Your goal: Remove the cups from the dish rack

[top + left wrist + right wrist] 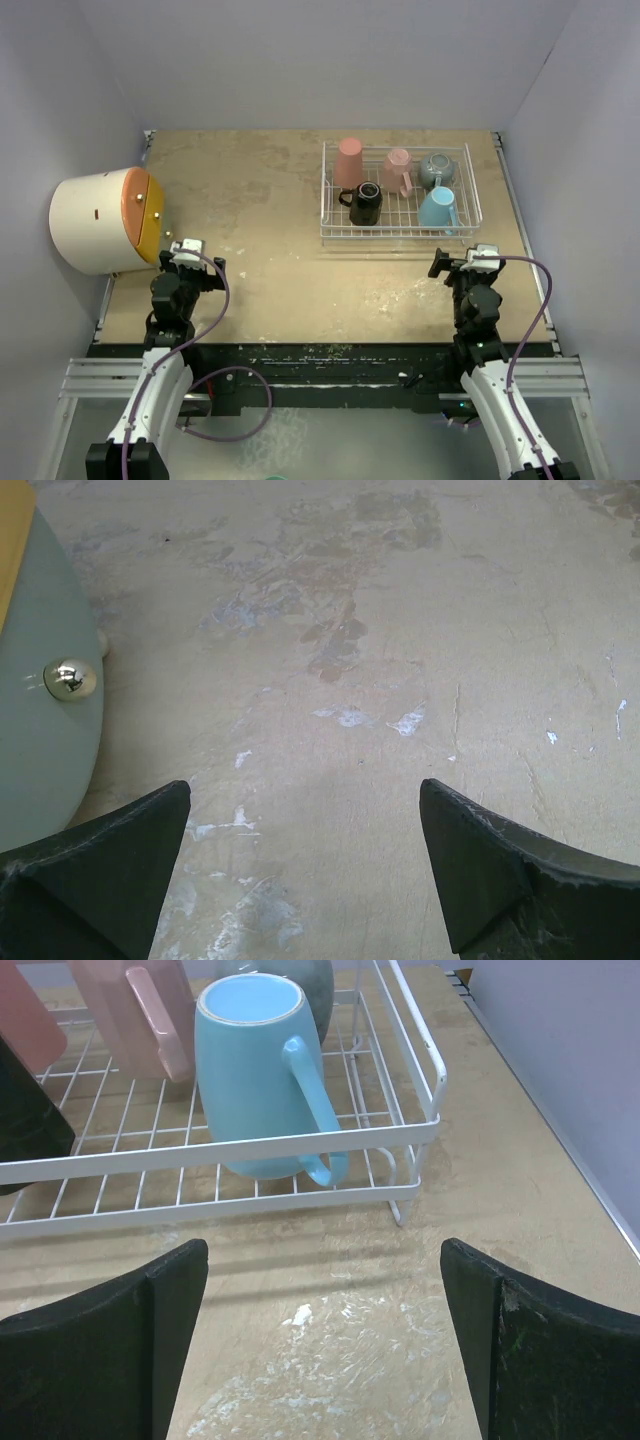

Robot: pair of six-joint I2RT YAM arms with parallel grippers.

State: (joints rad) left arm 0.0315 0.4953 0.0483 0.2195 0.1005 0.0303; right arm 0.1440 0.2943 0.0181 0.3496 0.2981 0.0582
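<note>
Right gripper (322, 1260): dish rack (200, 1150) front wall stands ahead, before the light blue mug (255, 1080). Left gripper (305, 790): open table (350, 680) ahead, drum (40, 680) close left.

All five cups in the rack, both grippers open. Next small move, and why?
Probably ease the right gripper forward and up over the front rail of the dish rack toward the light blue mug: it stands nearest, straight ahead, and the jaws are open.

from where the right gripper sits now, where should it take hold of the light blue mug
Probably the handle of the light blue mug, coming from above. The mug stands upside down in the near right corner of the dish rack, with its handle jutting towards the right gripper. The rack's rail blocks a low approach, and the pink mug crowds its left.
</note>
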